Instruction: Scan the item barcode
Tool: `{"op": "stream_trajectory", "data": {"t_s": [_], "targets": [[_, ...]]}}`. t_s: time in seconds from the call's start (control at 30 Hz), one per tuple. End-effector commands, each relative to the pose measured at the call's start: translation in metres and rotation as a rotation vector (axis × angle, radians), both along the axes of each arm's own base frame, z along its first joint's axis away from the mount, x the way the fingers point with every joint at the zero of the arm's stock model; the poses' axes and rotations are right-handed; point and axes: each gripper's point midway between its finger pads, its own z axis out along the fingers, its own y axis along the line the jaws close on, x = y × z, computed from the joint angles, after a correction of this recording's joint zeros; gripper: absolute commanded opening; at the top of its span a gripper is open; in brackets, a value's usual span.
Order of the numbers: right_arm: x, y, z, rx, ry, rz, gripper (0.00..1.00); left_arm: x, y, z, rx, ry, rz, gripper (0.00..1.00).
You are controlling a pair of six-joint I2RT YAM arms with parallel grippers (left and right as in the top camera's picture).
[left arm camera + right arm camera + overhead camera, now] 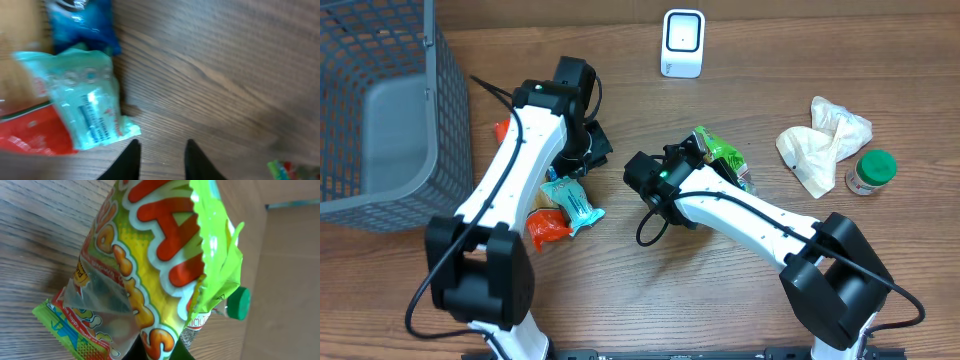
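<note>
My right gripper [160,351] is shut on the lower edge of a green and yellow snack bag [155,255], which fills the right wrist view. From overhead, that bag [720,153] hangs at the right gripper [698,150] near the table's middle. The white barcode scanner [682,43] stands at the back edge, apart from the bag. My left gripper [162,150] hovers over bare wood with its fingers a little apart and nothing between them. A teal packet [87,100] lies just left of it. No barcode on the bag shows.
A grey mesh basket [380,110] fills the far left. The teal packet [570,200] and a red packet [546,226] lie by the left arm. A crumpled white bag [825,140] and a green-lidded jar [871,172] sit at the right. A green-capped bottle [239,303] shows behind the bag.
</note>
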Motion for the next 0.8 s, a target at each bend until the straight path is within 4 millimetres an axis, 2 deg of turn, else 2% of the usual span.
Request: {"op": "stream_trajectory", "data": {"t_s": [0.0,0.13,0.2,0.37,0.53,0.67,0.77], "targets": [[0.010,0.005,0.014,0.000,-0.049,0.022,0.04,-0.007,-0.034,-0.016,-0.146,0.061,-0.144,0.20],[-0.004,0.030,-0.014,0.208,0.080,-0.006,0.04,-0.015,-0.077,-0.032,-0.346,0.107,-0.314,0.20],[-0.011,0.043,-0.027,0.324,0.161,-0.028,0.04,-0.018,-0.090,-0.041,-0.424,0.140,-0.337,0.18],[-0.019,0.055,-0.037,0.512,0.288,-0.076,0.04,-0.021,-0.125,-0.051,-0.691,0.157,-0.433,0.15],[-0.016,0.068,-0.021,0.718,0.339,-0.075,0.04,-0.023,-0.127,-0.066,-0.718,0.177,-0.447,0.16],[-0.011,0.083,0.004,0.934,0.378,-0.034,0.04,-0.017,-0.126,-0.066,-0.727,0.156,-0.446,0.22],[-0.008,0.085,0.017,1.026,0.387,-0.036,0.04,-0.013,-0.129,-0.060,-0.778,0.134,-0.439,0.28]]}}
